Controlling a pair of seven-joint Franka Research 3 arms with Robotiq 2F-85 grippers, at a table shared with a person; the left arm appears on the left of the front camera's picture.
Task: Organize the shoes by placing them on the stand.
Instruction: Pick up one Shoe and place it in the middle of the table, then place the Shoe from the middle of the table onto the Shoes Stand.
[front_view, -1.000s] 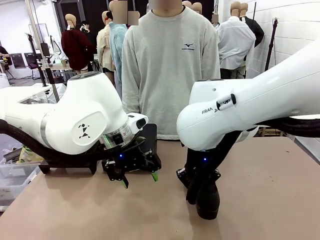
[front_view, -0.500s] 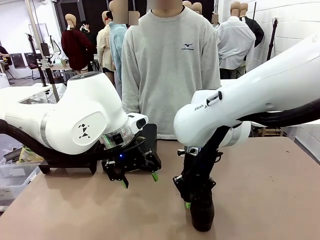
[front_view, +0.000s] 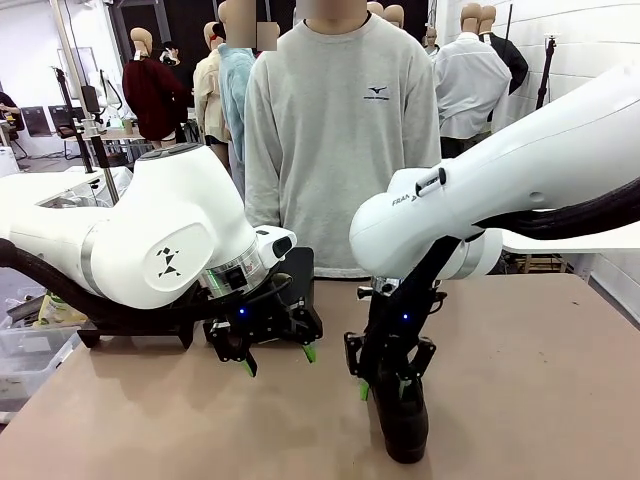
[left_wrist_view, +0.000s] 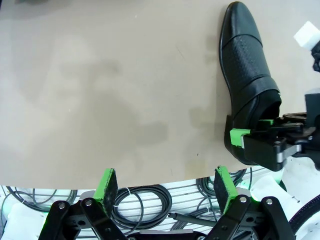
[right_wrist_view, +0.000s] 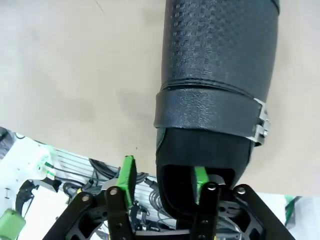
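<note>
One glossy black shoe lies flat on the tan table, toe away from the robot's side; its textured upper and buckle strap show as the shoe in the right wrist view. My right gripper stands at its heel with the jaws parted. One green pad is inside the heel opening. The other pad is outside, apart from the shoe's wall. The left wrist view shows the same shoe with that gripper at its heel. My left gripper hangs open and empty over the table, in front of a black stand.
A person in a grey sweatshirt stands at the far side of the table. Below the table's near edge, the left wrist view shows a white wire rack with black cables. Bare tabletop lies to the right and at the front left.
My right gripper was shut on the shoe's heel. Now its jaws have parted and the shoe rests on the table, a little nearer and to the left. The left arm has not moved.
</note>
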